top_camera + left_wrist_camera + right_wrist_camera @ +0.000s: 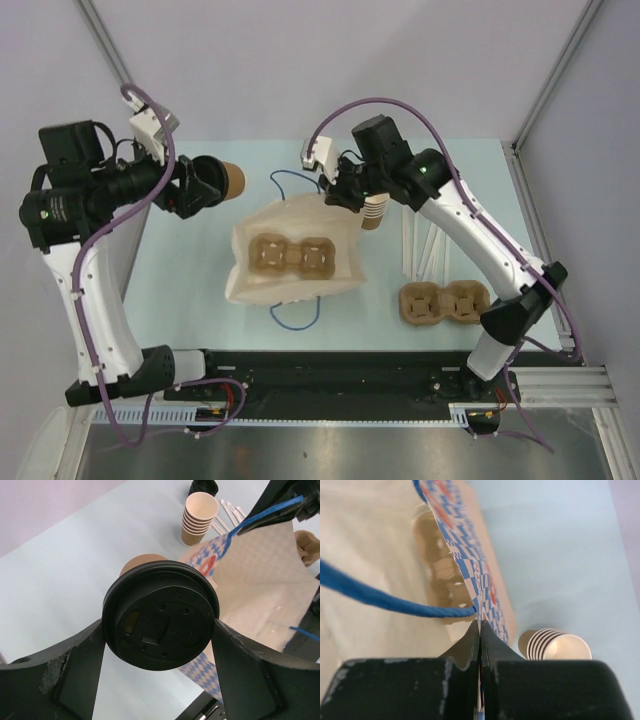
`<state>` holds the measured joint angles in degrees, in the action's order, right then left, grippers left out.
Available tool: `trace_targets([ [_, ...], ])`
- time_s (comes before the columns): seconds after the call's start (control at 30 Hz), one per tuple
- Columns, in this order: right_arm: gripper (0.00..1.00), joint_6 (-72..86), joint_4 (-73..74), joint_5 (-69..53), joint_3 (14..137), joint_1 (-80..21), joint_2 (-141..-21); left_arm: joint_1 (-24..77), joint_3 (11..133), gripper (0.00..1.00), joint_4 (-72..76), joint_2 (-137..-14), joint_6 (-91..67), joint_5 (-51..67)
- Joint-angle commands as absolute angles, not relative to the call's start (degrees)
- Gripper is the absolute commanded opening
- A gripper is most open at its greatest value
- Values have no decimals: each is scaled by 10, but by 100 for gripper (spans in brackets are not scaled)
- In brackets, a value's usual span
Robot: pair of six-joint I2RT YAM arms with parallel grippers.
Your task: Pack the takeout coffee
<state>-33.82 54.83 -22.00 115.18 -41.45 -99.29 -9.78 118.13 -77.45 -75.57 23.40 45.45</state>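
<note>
The takeout coffee (160,615), a tan cup with a round black lid, lies sideways in the air left of the bag, with my left gripper (159,626) shut on the lid's rim. From above, the cup (232,179) sticks out of the left gripper (205,185) toward the bag. The white paper bag (295,255) stands open in the middle with a brown cup carrier (292,256) inside. My right gripper (345,197) is at the bag's far right corner. In the right wrist view this gripper (480,626) is shut on the bag's blue-checked top edge (465,565).
A stack of lidless tan cups (374,212) stands just right of the bag, close to the right gripper. A second cup carrier (443,302) and pale sticks (420,250) lie to the right. Black lids (202,487) sit at the far edge. Blue bag handles (297,318) loop outward.
</note>
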Motion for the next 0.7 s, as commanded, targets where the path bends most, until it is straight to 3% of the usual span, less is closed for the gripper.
trace_targets([
  [0.0, 0, -301, 458, -172, 1108, -444, -932, -101, 1157, 22, -819, -718, 281, 502],
  [0.27, 0, -276, 380, -86, 1001, -487, -874, -101, 1147, 21, -806, -650, 269, 497],
  [0.4, 0, -262, 385, -90, 1007, -490, -879, -100, 1155, 21, -840, -632, 296, 510],
  [0.47, 0, -258, 392, -94, 1014, -490, -887, -100, 1147, 13, -841, -618, 309, 490],
  [0.67, 0, -255, 396, -98, 1031, -490, -903, -92, 1117, 15, -840, -573, 365, 490],
])
